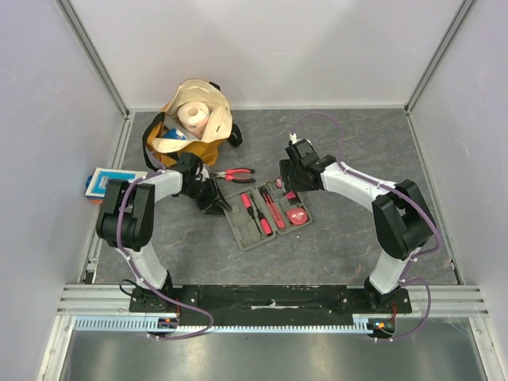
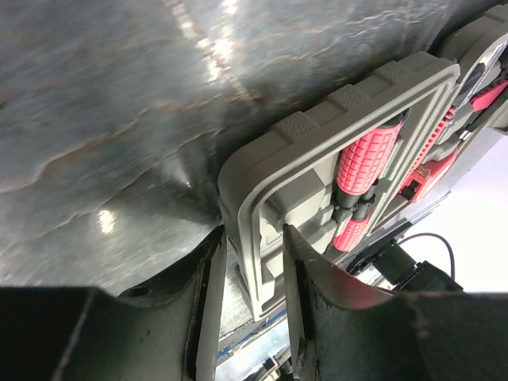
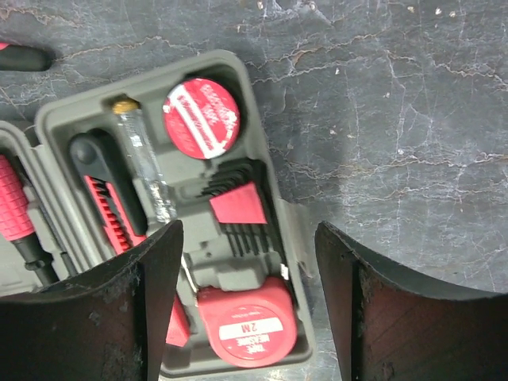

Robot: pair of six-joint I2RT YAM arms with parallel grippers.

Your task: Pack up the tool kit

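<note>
The grey tool kit case (image 1: 266,213) lies open on the table with red-and-black tools in its slots. The red-handled pliers (image 1: 235,174) lie on the table just behind the case. At the case's left end, my left gripper (image 1: 213,197) is shut on the case's rim (image 2: 254,198), one finger outside the wall and one inside. Red ribbed handles (image 2: 367,159) sit just past that rim. My right gripper (image 3: 246,230) hangs open over the right half, behind the red tape measure (image 3: 246,321). A round red disc (image 3: 201,117) and the hex keys (image 3: 238,202) lie beyond it.
A tan-and-yellow bag (image 1: 208,144) with a paper roll (image 1: 193,116) stands at the back left, close behind my left arm. A blue-and-white packet (image 1: 107,182) lies by the left wall. White walls enclose the table on three sides.
</note>
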